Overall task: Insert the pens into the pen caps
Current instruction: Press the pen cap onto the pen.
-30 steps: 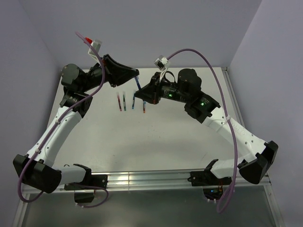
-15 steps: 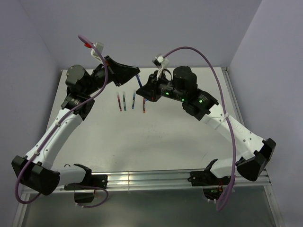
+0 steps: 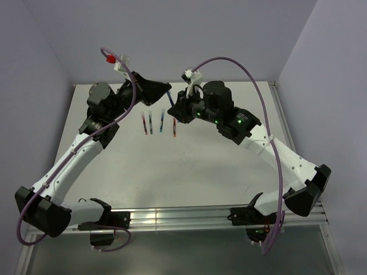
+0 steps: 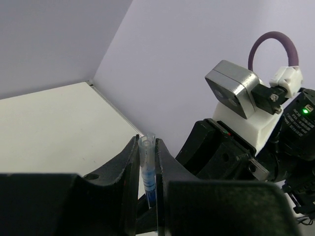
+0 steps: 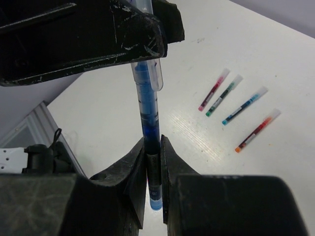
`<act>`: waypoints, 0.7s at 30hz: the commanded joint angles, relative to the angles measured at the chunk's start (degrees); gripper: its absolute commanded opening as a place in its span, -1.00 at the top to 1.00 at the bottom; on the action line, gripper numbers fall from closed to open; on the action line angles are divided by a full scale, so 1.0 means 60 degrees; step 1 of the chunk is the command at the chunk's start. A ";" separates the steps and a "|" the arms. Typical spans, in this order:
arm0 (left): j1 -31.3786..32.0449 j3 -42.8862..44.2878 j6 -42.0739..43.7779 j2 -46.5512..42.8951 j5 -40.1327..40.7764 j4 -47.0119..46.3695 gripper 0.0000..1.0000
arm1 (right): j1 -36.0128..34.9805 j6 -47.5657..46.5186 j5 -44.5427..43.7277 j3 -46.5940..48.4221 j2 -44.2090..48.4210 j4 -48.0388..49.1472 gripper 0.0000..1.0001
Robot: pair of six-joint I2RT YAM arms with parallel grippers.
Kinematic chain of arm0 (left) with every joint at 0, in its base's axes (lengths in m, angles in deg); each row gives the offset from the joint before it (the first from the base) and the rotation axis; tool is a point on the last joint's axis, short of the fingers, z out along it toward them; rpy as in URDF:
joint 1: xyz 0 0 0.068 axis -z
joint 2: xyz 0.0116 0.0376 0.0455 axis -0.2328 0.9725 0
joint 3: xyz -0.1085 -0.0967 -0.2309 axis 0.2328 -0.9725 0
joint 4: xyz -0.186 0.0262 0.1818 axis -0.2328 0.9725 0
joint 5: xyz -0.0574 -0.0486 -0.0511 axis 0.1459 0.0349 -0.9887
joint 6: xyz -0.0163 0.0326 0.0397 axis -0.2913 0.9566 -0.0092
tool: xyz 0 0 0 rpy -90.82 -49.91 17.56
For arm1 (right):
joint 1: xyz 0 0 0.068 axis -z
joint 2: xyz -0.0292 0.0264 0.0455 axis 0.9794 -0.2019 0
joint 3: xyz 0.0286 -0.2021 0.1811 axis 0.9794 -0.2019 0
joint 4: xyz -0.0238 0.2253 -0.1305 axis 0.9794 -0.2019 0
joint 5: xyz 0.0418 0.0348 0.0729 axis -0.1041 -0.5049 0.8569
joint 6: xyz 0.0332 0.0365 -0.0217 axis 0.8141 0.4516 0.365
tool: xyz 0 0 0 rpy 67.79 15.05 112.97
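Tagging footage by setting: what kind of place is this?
Likely a robot lab test cell: plain lavender walls boxing in a white table, a left arm and right arm bolted to its near metal rail, pens laid in a row.

Nothing here can be read: no word, number, brand mark or sign comes out clear on anything. Any print on the four pens [image 5: 245, 105] lying on the table [image 5: 275, 54] is too small to make out, and the blue pen [image 5: 147, 115] held above them shows no legible lettering.
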 commanded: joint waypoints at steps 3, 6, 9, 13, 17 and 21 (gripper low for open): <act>0.0798 -0.0478 -0.0009 -0.0240 -0.1154 0.1308 0.99 | 0.0074 -0.0049 -0.2146 0.1102 -0.0129 0.2091 1.00; 0.0915 -0.0595 0.0006 -0.0240 -0.0993 0.1439 0.99 | 0.0030 -0.0108 -0.2353 0.1160 -0.0173 0.2178 1.00; 0.1032 -0.0800 -0.0024 -0.0254 -0.0861 0.1469 0.99 | 0.0015 -0.0152 -0.2514 0.1277 -0.0247 0.2164 1.00; 0.1150 -0.0976 -0.0038 -0.0254 -0.0583 0.1644 0.99 | 0.0000 -0.0254 -0.2851 0.1336 -0.0305 0.2222 1.00; 0.1209 -0.1064 -0.0096 -0.0196 -0.0363 0.1850 0.99 | -0.0015 -0.0342 -0.3159 0.1365 -0.0334 0.2296 1.00; 0.1311 -0.1064 -0.0316 -0.0064 -0.0056 0.2127 0.99 | -0.0058 -0.0474 -0.3539 0.1395 -0.0393 0.2325 1.00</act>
